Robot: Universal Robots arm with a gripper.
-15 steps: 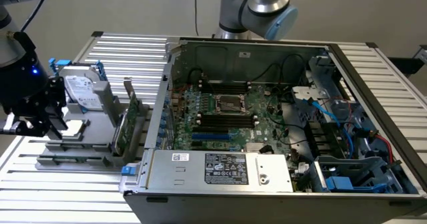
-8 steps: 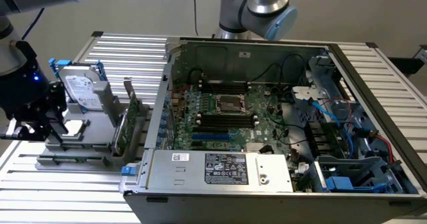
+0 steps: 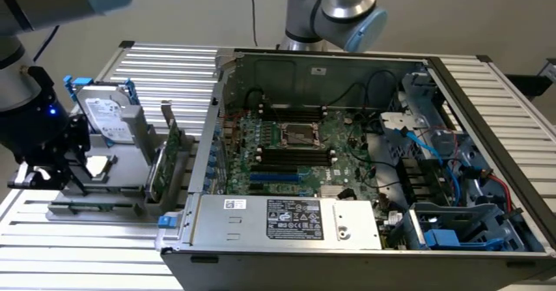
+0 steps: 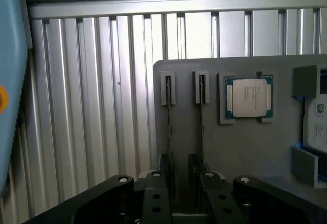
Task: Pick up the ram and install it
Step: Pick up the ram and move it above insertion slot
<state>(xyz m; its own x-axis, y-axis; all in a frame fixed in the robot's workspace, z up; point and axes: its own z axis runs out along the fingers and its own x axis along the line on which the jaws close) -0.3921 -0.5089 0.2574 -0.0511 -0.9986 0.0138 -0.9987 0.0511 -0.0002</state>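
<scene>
Plainly, the end effector hangs partly open and empty above the ram, edge-on in its grey holder (a neighbouring board alongside); misaligned, a finger could strike either board's edge.

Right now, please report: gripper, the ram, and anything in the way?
Gripper open, over the gray holder, holding nothing. Ram upright in its slot, second stick beside it. Processor chip alongside, clear of both.
</scene>
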